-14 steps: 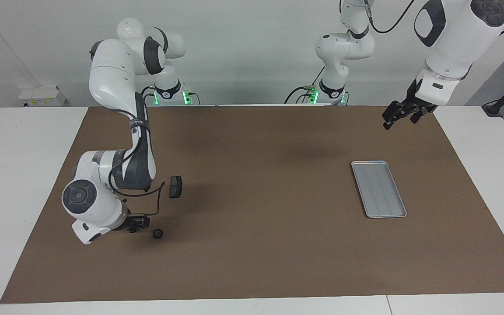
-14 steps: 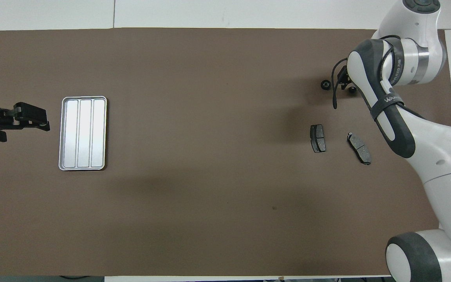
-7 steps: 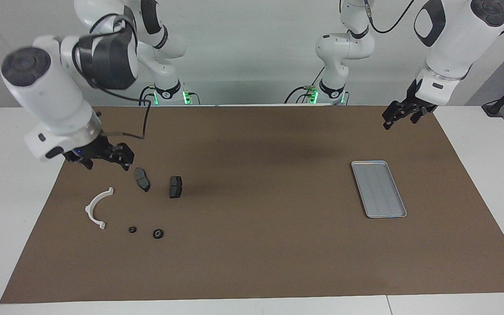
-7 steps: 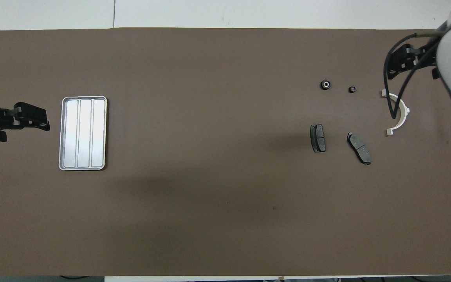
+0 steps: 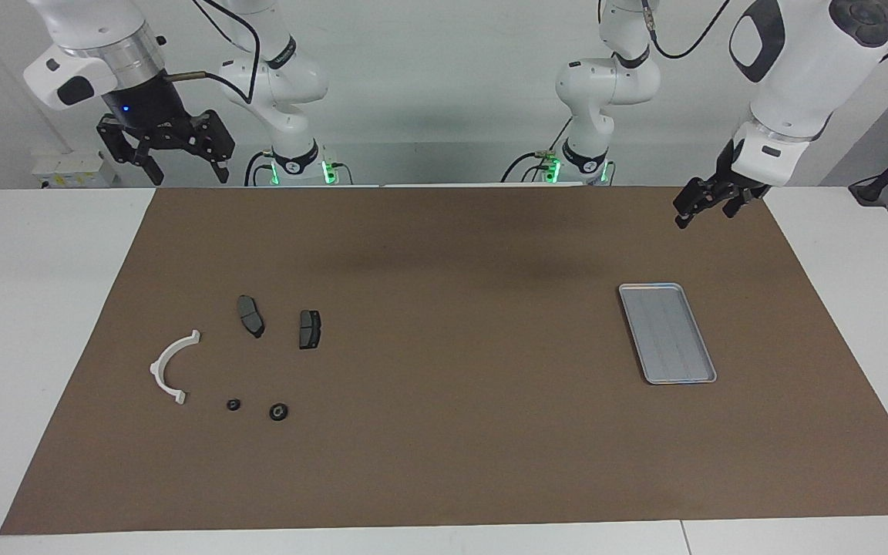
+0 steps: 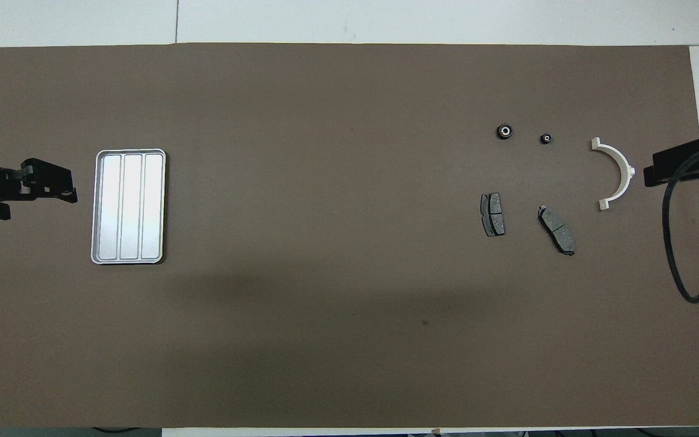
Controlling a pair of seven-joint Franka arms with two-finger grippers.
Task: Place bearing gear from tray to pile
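Observation:
The silver-grey tray (image 5: pixel 667 333) lies empty toward the left arm's end of the table; it also shows in the overhead view (image 6: pixel 129 206). The pile lies toward the right arm's end: a white half-ring bracket (image 5: pixel 173 366), two dark brake pads (image 5: pixel 250 316) (image 5: pixel 309 329), a small black bearing gear (image 5: pixel 233 404) and a slightly larger black round part (image 5: pixel 278 412). My right gripper (image 5: pixel 178 166) is open, empty and raised high above the right arm's end of the table. My left gripper (image 5: pixel 702 204) waits in the air beside the tray, nearer the table's end.
A brown mat (image 5: pixel 444 462) covers most of the white table (image 5: pixel 43 308). In the overhead view the right arm's black cable (image 6: pixel 674 255) hangs over the mat's edge near the bracket (image 6: pixel 616 173).
My right arm has risen from low over the small gear to high above the table, back toward its base. The bracket, one brake pad and the small gear are uncovered. The left arm has not moved.

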